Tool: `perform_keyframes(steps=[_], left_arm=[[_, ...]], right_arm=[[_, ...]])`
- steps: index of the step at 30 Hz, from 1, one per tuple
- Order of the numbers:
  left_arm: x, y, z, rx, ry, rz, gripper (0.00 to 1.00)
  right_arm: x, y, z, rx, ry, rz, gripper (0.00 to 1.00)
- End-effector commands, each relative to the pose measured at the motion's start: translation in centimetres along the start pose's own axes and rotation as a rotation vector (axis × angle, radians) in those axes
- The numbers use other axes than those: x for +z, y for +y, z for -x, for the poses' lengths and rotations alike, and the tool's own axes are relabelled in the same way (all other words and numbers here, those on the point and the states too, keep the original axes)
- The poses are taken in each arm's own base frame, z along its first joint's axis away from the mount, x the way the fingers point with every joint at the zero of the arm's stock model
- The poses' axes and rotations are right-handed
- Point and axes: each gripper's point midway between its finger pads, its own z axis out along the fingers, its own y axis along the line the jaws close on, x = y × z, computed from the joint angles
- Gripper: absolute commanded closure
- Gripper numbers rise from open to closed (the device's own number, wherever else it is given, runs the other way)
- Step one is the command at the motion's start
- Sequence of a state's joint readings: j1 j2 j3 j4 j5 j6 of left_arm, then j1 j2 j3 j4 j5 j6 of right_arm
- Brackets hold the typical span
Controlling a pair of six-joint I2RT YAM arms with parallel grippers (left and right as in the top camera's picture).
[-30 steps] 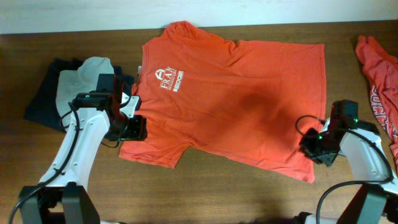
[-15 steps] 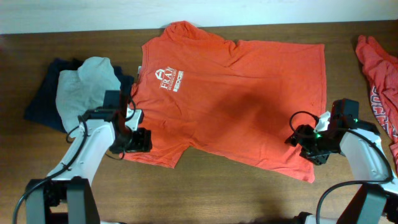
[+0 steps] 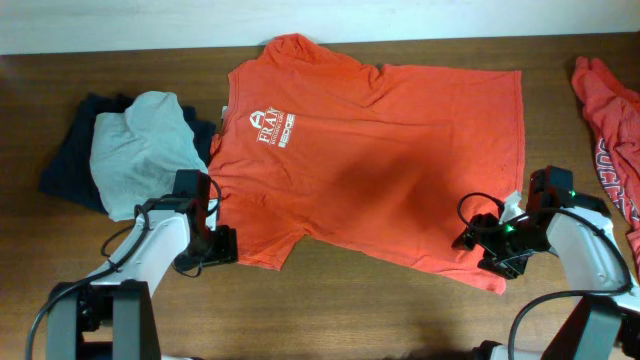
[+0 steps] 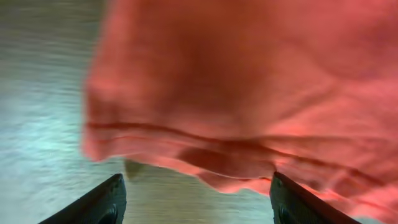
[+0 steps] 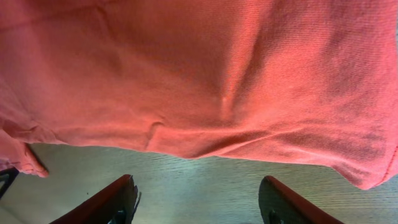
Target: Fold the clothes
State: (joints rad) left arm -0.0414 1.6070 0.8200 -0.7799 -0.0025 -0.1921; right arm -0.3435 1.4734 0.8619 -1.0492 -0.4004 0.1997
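**Both jaws open at the near edge, first fold yet to begin**

My left gripper (image 4: 198,190) is spread wide and holds nothing. In the left wrist view its two dark fingers sit far apart, low over the table (image 3: 350,315), with a rumpled sleeve (image 4: 205,155) just ahead of them. The cloth is blurred there, so I cannot tell whether the fingertips touch it. My right gripper (image 5: 200,193) is spread just as wide and is also empty. The hem of the same shirt runs across just beyond its fingers, with bare wood underneath.

From overhead, both sit along the near side of the orange-red T-shirt (image 3: 380,170). It lies spread flat and sideways in the middle of the table, white lettering (image 3: 272,128) up and towards my left. The left gripper is at the sleeve, and the right gripper is near the bottom corner.

A grey garment (image 3: 140,150) rests on a navy garment (image 3: 62,165) at the far left, and both look already folded. A second orange-red shirt (image 3: 610,110) lies bunched at the right edge.

I judge this to be the approach to the first fold of the spread shirt. Next, both pairs of fingers need to go low enough to slide under the edge and pinch cloth rather than wood. Then they should lift together and carry the near side over towards the far one. The sleeve is bunched, so I may catch only one layer there.
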Motion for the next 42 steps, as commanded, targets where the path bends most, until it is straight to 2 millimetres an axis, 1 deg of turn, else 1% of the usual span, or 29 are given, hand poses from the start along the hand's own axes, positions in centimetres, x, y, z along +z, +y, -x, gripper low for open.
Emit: perform_keyframes(steps=[1, 5, 9, 10, 12, 13, 14, 15, 16, 17, 18, 21, 24, 26, 27, 29, 30, 31, 32, 34, 37, 41, 42], left_arm=[[0.0, 1.5, 0.4, -0.144, -0.031, 0.063, 0.25], [0.4, 1.2, 1.3, -0.145, -0.060, 0.051, 0.24], [2.1, 0.5, 1.4, -0.151, -0.033, 0.015, 0.25], [2.6, 0.2, 1.3, -0.152, -0.019, 0.003, 0.26], [3.4, -0.2, 1.1, -0.151, 0.008, -0.015, 0.35], [3.7, -0.3, 1.0, -0.151, 0.018, -0.022, 0.41], [3.8, -0.4, 0.9, -0.151, 0.024, -0.030, 0.52], [3.8, -0.6, 0.9, -0.150, 0.027, -0.037, 0.66], [3.7, -0.8, 0.9, -0.149, 0.027, -0.049, 0.83], [3.5, -1.0, 1.0, -0.140, 0.029, -0.063, 0.94], [3.3, -1.2, 1.1, -0.134, 0.030, -0.070, 0.99], [1.9, -1.3, 1.6, -0.113, 0.028, -0.073, 0.99], [-0.2, -1.4, 2.3, -0.106, 0.001, -0.079, 0.99], [-1.7, -1.6, 3.1, -0.101, -0.036, -0.088, 0.99], [-2.5, -1.6, 3.5, -0.100, -0.058, -0.093, 0.99], [-3.8, -1.7, 4.1, -0.099, -0.103, -0.104, 1.00], [-4.3, -1.8, 4.2, -0.098, -0.120, -0.108, 0.99], [-5.1, -1.8, 4.4, -0.097, -0.149, -0.114, 0.99], [-5.4, -1.8, 4.5, -0.096, -0.159, -0.117, 0.99], [-5.8, -1.8, 4.5, -0.096, -0.174, -0.120, 0.99], [-5.9, -1.8, 4.4, -0.089, -0.173, -0.120, 0.99], [-5.9, -1.8, 4.3, -0.081, -0.170, -0.118, 1.00], [-5.9, -1.8, 4.4, -0.081, -0.171, -0.118, 0.99]], right_arm=[[-0.4, 0.6, 0.1, -0.031, -0.008, 0.016, 0.32], [-0.4, 0.6, 0.1, -0.030, -0.008, 0.016, 0.31], [-0.4, 0.6, 0.1, -0.031, -0.009, 0.016, 0.31], [-0.4, 0.5, 0.1, -0.030, -0.009, 0.016, 0.31], [-0.4, 0.5, 0.1, -0.030, -0.009, 0.015, 0.31], [-0.4, 0.5, 0.1, -0.031, -0.009, 0.012, 0.31], [-0.4, 0.5, 0.1, -0.030, -0.009, 0.010, 0.31], [-0.4, 0.4, 0.1, -0.030, -0.009, 0.008, 0.31], [-0.4, 0.4, 0.1, -0.029, -0.007, 0.006, 0.31], [-0.4, 0.3, 0.1, -0.028, -0.007, 0.003, 0.31], [-0.4, 0.2, 0.1, -0.028, -0.008, -0.004, 0.31], [-0.4, -0.5, 0.2, -0.018, -0.016, -0.044, 0.31], [-0.4, -1.1, 0.3, -0.005, -0.021, -0.079, 0.31], [-0.3, -1.6, 0.2, 0.025, -0.020, -0.101, 0.34], [-0.2, -2.0, 0.0, 0.044, -0.019, -0.119, 0.37], [0.3, -2.5, -0.5, 0.062, -0.005, -0.135, 0.39], [0.5, -2.7, -0.8, 0.072, 0.004, -0.138, 0.39], [1.2, -3.1, -1.4, 0.095, 0.022, -0.141, 0.32], [1.5, -3.3, -1.7, 0.108, 0.027, -0.144, 0.30], [2.3, -3.8, -2.4, 0.154, 0.041, -0.148, 0.30], [3.2, -4.4, -3.4, 0.212, 0.060, -0.155, 0.30], [4.4, -5.0, -3.8, 0.253, 0.054, -0.156, 0.30], [4.6, -5.0, -3.7, 0.257, 0.047, -0.154, 0.33]])
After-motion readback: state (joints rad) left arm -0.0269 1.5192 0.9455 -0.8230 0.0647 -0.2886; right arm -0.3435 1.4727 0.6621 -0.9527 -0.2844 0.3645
